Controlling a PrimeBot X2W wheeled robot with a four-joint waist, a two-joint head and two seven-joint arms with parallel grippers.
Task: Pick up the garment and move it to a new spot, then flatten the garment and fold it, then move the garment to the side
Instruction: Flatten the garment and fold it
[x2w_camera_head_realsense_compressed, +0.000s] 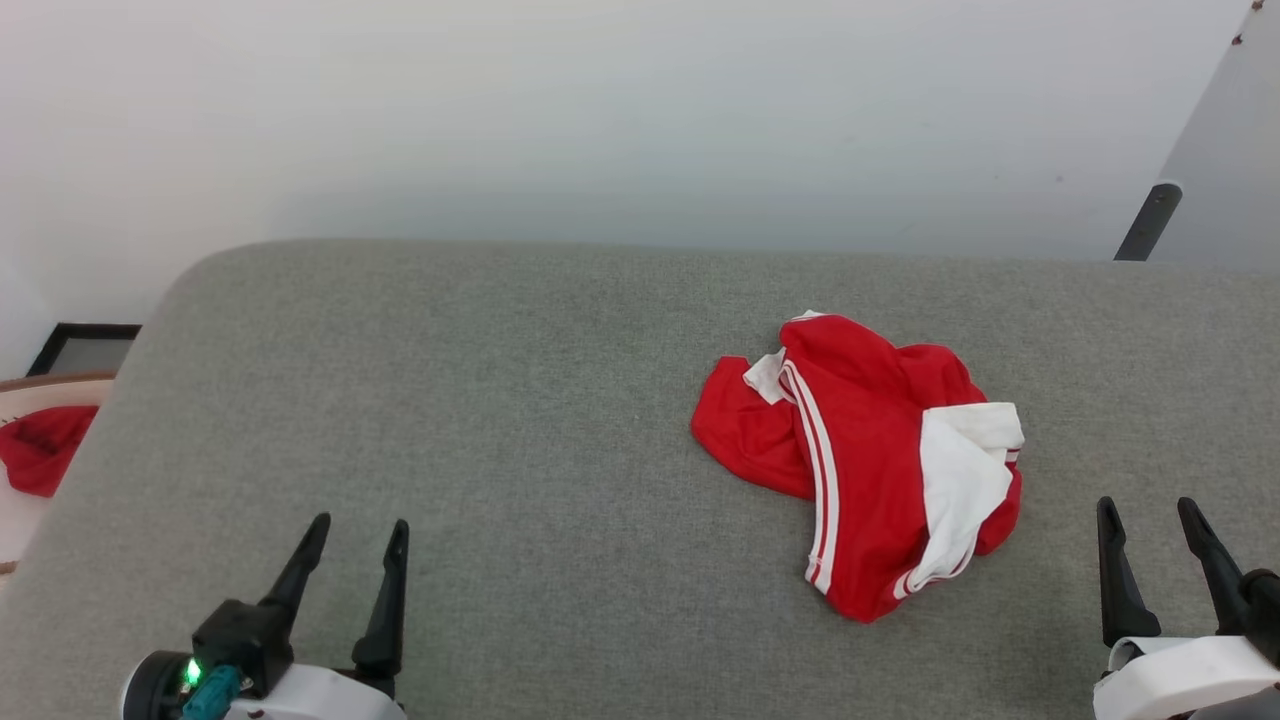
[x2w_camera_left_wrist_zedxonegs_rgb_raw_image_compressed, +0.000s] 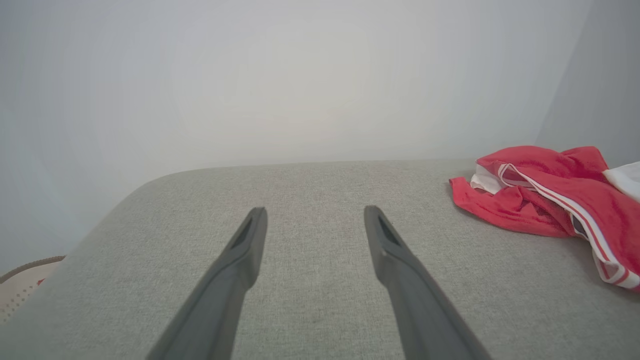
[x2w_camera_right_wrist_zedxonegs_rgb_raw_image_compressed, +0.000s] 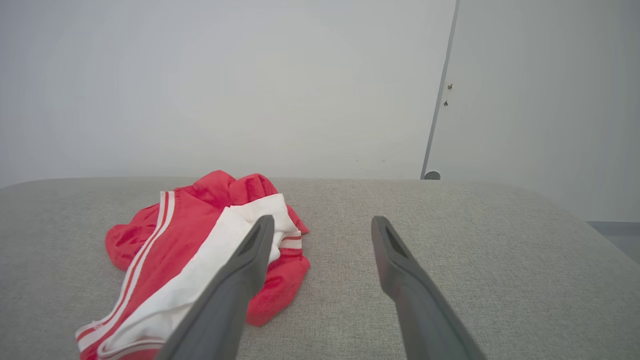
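Observation:
The garment, a bright red T-shirt with white sleeves and striped trim, lies crumpled in a heap right of centre on the grey cushioned surface. It also shows at the right edge of the left wrist view, garment, and at the lower left of the right wrist view, garment. My left gripper hovers open at the lower left, well apart from the shirt. My right gripper stands open at the lower right, just right of the heap, holding nothing.
A cream perforated basket with a plain red cloth sits off the surface's left edge. A white wall runs behind. A dark post and a pale door panel stand at the back right.

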